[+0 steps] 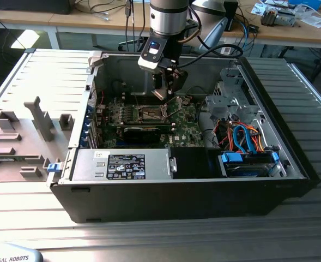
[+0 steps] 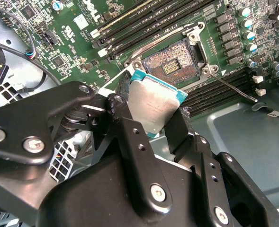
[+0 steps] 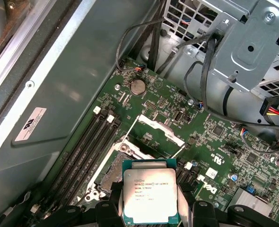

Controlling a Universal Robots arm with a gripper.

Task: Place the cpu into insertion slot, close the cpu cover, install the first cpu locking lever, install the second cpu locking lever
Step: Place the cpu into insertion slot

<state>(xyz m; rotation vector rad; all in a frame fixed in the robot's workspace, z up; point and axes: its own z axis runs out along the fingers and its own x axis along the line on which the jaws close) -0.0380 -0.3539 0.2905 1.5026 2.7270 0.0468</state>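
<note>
Silvery-grey chip: the cpu (image 2: 154,105) (image 3: 150,196) is in the air just over the board, tilted, its metal top plain in both wrist views.
Hand: the hand (image 2: 153,120) (image 3: 151,213) (image 1: 168,91) is closed to the chip's width, its black fingers (image 2: 130,137) pressing on two opposite edges of the cpu.
Insertion slot: the insertion slot (image 2: 175,66) (image 1: 151,113) lies bare, its contact field uncovered; the chip hangs beside and partly over one edge of it, not seated.
Cpu cover: the cpu cover (image 3: 160,126) stands swung up at the right side of the socket.
Locking lever: a thin wire locking lever (image 2: 234,90) juts out from one corner of the socket, unlatched.
Board: the green motherboard (image 1: 187,128) lies flat inside the open computer case (image 1: 149,204).
Bench: the case rests on a ribbed metal bench (image 1: 149,240).
</note>
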